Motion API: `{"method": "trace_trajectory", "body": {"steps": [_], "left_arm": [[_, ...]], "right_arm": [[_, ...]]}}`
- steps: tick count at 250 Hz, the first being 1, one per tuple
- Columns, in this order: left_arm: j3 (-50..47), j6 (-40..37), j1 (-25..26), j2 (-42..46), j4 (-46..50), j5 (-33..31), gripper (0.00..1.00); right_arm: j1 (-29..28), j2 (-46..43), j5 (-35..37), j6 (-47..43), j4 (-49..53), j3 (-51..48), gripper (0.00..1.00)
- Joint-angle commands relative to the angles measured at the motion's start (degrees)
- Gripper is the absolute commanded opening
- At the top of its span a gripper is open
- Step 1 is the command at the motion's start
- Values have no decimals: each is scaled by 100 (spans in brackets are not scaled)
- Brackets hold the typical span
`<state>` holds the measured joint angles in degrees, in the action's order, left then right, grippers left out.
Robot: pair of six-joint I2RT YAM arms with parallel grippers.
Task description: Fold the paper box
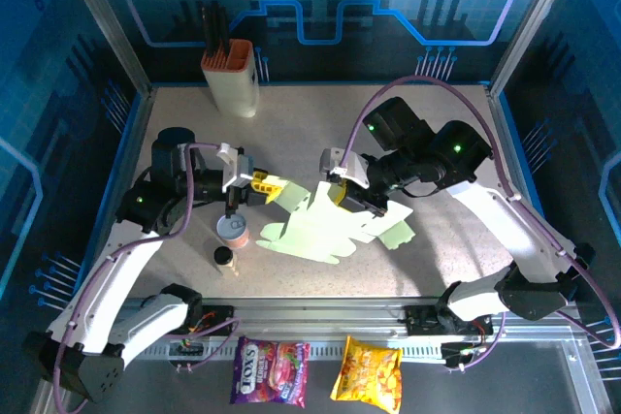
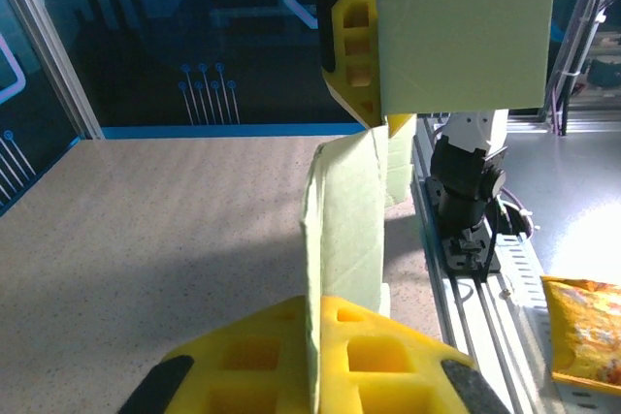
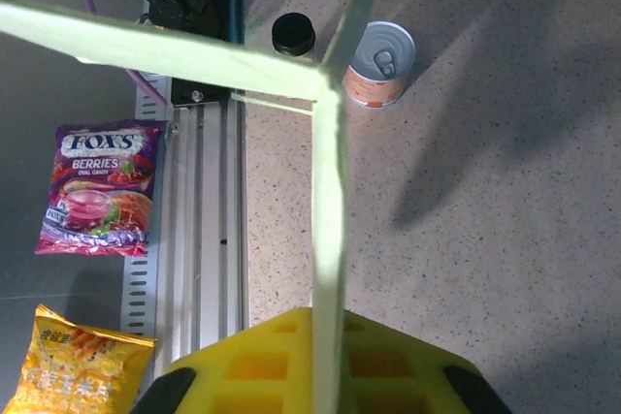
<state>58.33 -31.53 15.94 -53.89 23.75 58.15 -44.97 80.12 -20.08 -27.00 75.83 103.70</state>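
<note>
Top external: paper box (image 1: 325, 230) is an unfolded pale green sheet with flaps, mid-bench (image 1: 291, 133), strung between both arms. Its long axis runs left-right across the bench, and the left end sits a bit farther back than the right end.

Left pincer (image 1: 260, 184) is clenched on the sheet's narrow left tip. Right pincer (image 1: 340, 193) is clenched on the far edge near the middle.

Left wrist: the sheet stands on edge between the yellow pads (image 2: 388, 346) and runs straight away toward the other pincer. A square flap there faces the camera.

Right wrist: the sheet is edge-on in the pads (image 3: 252, 366), with creased panels branching off at the far end.

Pink can (image 1: 233, 232) and black-capped bottle (image 1: 224, 259) stand left of the sheet, apart from it. Can't tell if the sheet's near edge touches the bench.
</note>
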Motion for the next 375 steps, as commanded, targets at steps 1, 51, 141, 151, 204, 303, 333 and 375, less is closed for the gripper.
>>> {"method": "trace_trajectory", "body": {"steps": [1, 51, 141, 151, 204, 303, 333, 375], "left_arm": [[-80, 146, 36, 112, -305, -270, 31], [-191, 1405, 25, 287, -1039, -1618, 68], [478, 3566, -306, -228, -791, -2683, 74], [466, 3702, -308, -300, -871, -2563, 74], [72, 4478, -299, -652, -1342, -2314, 70], [-665, 5033, 75, -1449, -1660, -2198, 64], [-743, 5091, 322, -1739, -1546, -2469, 62], [-974, 5518, 494, -1950, -1452, -2684, 56]], "right_arm": [[-12, -61, -4, 61, -47, -108, 3], [543, -255, -392, 554, -744, -426, 0], [2513, -1056, -1947, 4575, -4841, -2820, 0], [2642, -1092, -1937, 5076, -5285, -3115, 0], [2990, -673, -1929, 6663, -6048, -3892, 0], [2969, 394, -2322, 6850, -6361, -4661, 0], [2968, 571, -2270, 6401, -5829, -4611, 0], [2917, 678, -1839, 5510, -4751, -4361, 0]]}}
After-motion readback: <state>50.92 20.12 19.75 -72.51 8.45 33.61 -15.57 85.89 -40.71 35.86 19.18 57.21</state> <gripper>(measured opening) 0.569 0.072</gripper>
